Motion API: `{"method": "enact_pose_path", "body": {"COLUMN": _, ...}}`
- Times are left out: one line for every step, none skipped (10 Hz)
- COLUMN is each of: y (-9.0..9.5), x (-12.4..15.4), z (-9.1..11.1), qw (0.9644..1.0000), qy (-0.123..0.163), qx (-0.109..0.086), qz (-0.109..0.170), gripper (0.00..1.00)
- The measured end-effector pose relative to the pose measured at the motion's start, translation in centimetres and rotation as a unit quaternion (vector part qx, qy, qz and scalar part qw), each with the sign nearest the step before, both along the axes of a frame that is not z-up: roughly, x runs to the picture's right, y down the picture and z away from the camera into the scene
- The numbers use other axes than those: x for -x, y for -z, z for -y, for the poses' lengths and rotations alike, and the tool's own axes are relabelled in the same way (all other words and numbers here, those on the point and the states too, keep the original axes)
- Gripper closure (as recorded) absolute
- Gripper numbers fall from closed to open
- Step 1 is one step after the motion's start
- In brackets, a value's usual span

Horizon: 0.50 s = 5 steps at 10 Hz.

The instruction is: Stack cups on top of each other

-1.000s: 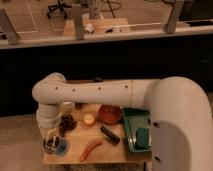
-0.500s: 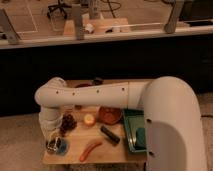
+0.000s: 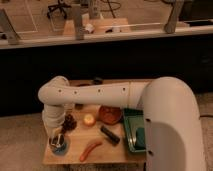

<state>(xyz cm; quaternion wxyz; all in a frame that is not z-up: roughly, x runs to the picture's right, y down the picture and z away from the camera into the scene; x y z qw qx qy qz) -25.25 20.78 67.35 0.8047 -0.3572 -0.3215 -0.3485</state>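
Note:
The low light-blue cup (image 3: pixel 60 148) stands at the front left corner of the wooden table (image 3: pixel 116 152). My gripper (image 3: pixel 57 139) hangs straight down from the white arm (image 3: pixel 95 93) and sits right over this cup, at its rim. A small shiny shape at the gripper looks like the steel cup (image 3: pixel 55 142), at or just inside the blue cup's mouth. I cannot tell whether it rests in the blue cup or is held above it.
A dark bumpy cluster (image 3: pixel 69 122), a small orange-yellow object (image 3: pixel 89 120) and a red-brown bowl (image 3: pixel 110 114) lie behind the cup. A dark cylinder (image 3: pixel 109 135) and an orange-red long object (image 3: pixel 90 149) lie to its right. A green tray (image 3: pixel 133 131) sits at the right edge.
The gripper has dropped slightly toward the light-blue cup and the arm's elbow has shifted a little. Nothing else on the table has moved.

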Motion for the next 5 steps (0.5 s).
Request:
{"method": "enact_pose_path", "body": {"y": -0.1, "x": -0.07, "z": -0.05, "qw": 1.0, "qy": 0.004, "qx": -0.003, "qz": 0.003, "gripper": 0.91}}
{"method": "enact_pose_path", "body": {"y": -0.17, "x": -0.13, "z": -0.07, "qw": 0.9999, "qy": 0.008, "qx": -0.005, "qz": 0.006, "gripper": 0.91}}
{"method": "enact_pose_path", "body": {"y": -0.29, "x": -0.27, "z": -0.11, "qw": 0.9999, "qy": 0.012, "qx": -0.007, "qz": 0.009, "gripper": 0.91}}
{"method": "enact_pose_path", "body": {"y": -0.32, "x": -0.27, "z": -0.17, "qw": 0.9998, "qy": 0.016, "qx": -0.009, "qz": 0.011, "gripper": 0.91}}
{"method": "enact_pose_path", "body": {"y": -0.38, "x": -0.21, "z": -0.29, "qw": 0.9996, "qy": 0.021, "qx": -0.011, "qz": 0.013, "gripper": 0.91}}
